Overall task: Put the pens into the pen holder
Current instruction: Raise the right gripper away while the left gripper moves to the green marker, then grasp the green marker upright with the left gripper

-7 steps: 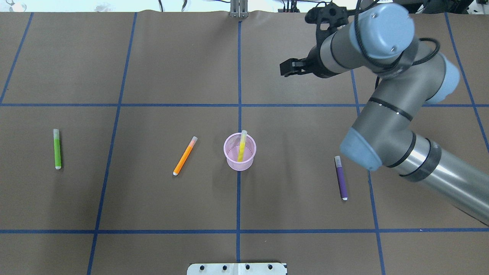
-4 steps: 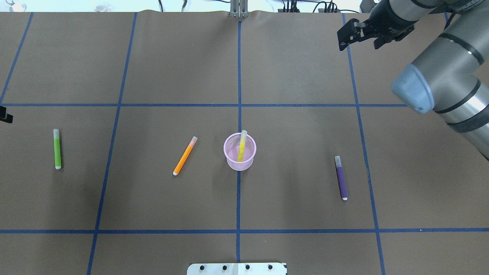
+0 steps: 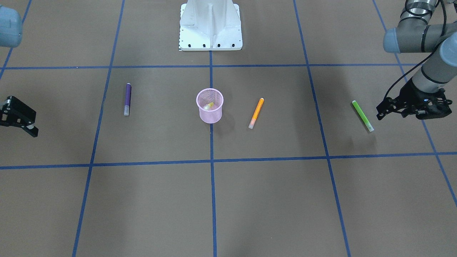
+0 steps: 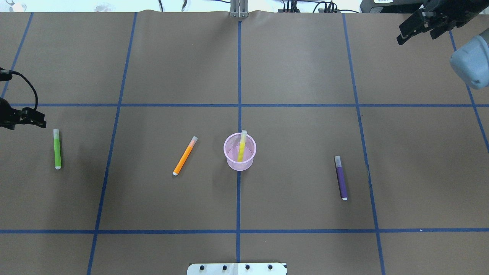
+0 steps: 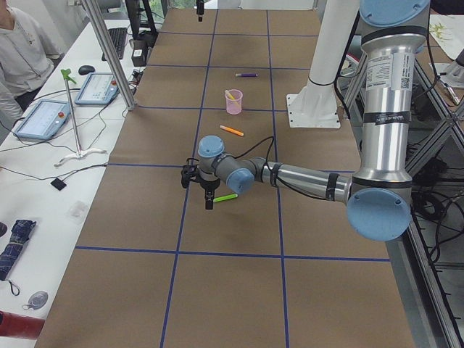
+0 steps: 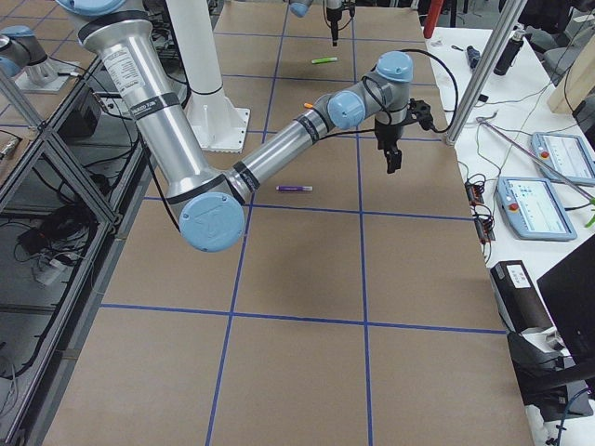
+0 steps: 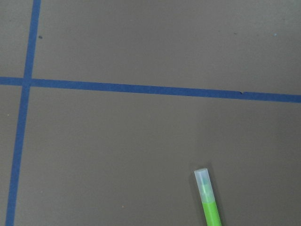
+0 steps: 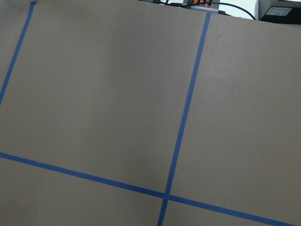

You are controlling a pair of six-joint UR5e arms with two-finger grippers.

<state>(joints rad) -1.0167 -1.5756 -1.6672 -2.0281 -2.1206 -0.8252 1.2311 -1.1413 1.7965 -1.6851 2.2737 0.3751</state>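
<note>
The pink mesh pen holder [image 4: 240, 163] stands at the table's centre with a yellow pen [image 4: 242, 147] leaning inside it. An orange pen [image 4: 185, 156] lies just left of it. A purple pen [image 4: 340, 177] lies to its right. A green pen [image 4: 57, 149] lies at the far left. My left gripper [image 4: 25, 123] is open and empty, low beside the green pen's capped end; the cap shows in the left wrist view [image 7: 206, 181]. My right gripper [image 4: 416, 37] is open and empty, high over the far right corner.
The white robot base [image 3: 210, 25] stands at the near edge, in front of the holder. Blue tape lines cross the brown table cover. Monitors, cables and a person sit along the table's far side in the exterior left view.
My right arm swung away from the table's middle to the far right corner. My left gripper came in from the left edge to beside the green pen's cap. The pens and holder stayed put.
</note>
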